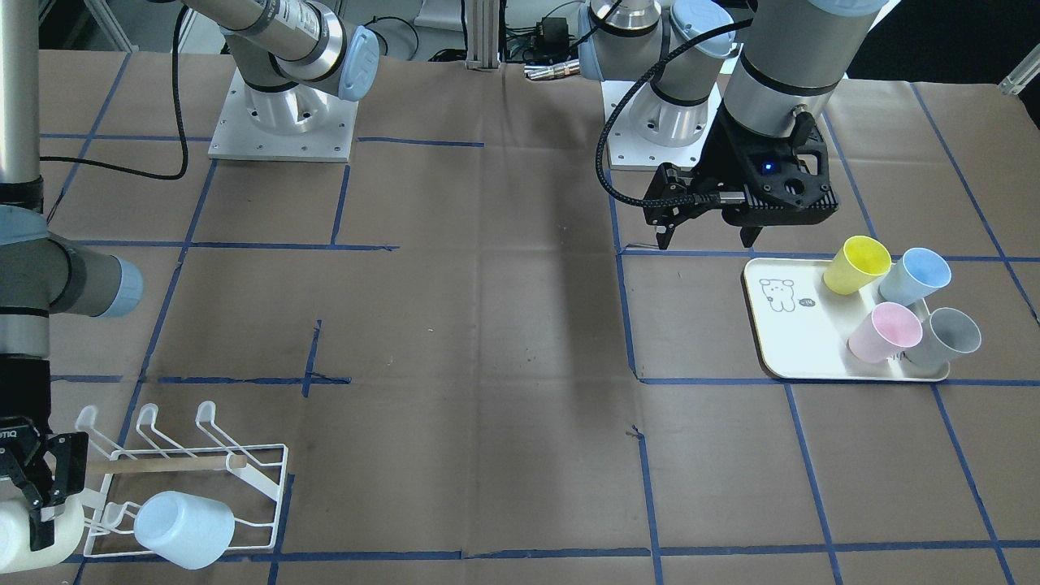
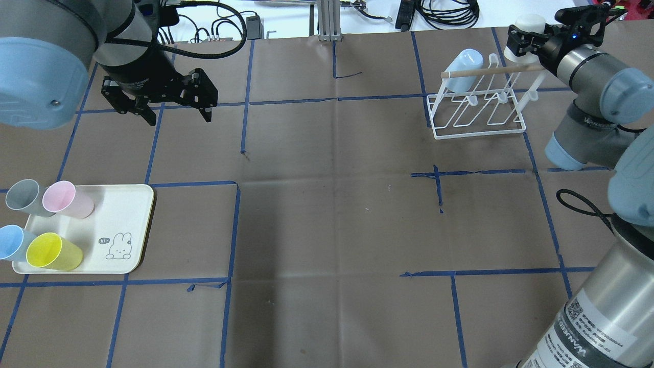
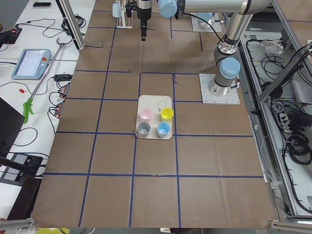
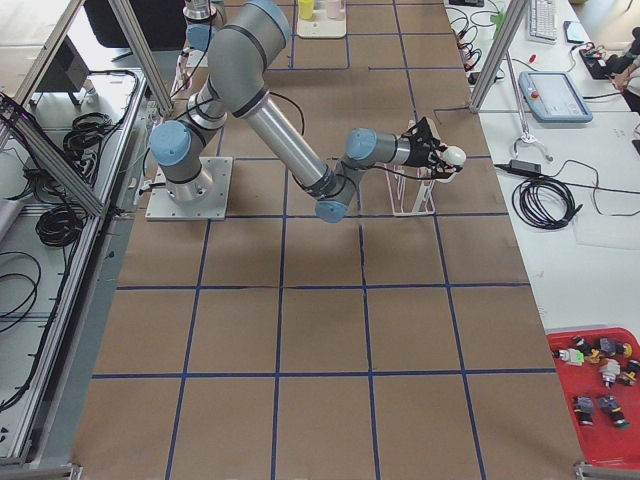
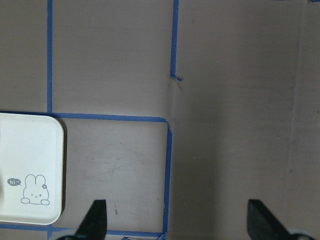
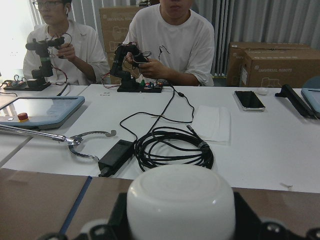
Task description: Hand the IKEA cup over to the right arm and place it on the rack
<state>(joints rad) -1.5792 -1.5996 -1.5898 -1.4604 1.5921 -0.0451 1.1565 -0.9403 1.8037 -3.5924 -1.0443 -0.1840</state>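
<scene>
So here's where I'm at. My right tool [image 2: 537, 37] is pinching the white cup [image 2: 528, 24], one finger on each side of it. It's out at the far end of the counter [image 1: 504, 325], right at the rack [image 2: 480, 130], by the end of the wooden dowel [image 2: 490, 71] on my right. My right wrist cam shows the cup's rounded base at the bottom centre. I honestly can't tell if the cup is touching a prong or just beside one.

There's also a pale blue cup [image 1: 183, 528] sitting mouth-down on a prong at the rack's other end, tilted a bit.

My left tool [image 1: 705, 236] is spread wide with nothing in it. It hangs over bare counter, near the cream tray [image 1: 792, 341] but apart from it. On my left wrist cam both fingertips [image 5: 95, 220] poke in at the bottom edge, well apart, with the tray's bunny corner on that view's left.

The tray has four cups clustered at one end: yellow [image 1: 857, 264], blue [image 1: 914, 276], pink [image 1: 884, 331] and grey [image 1: 942, 337], all upright.
</scene>
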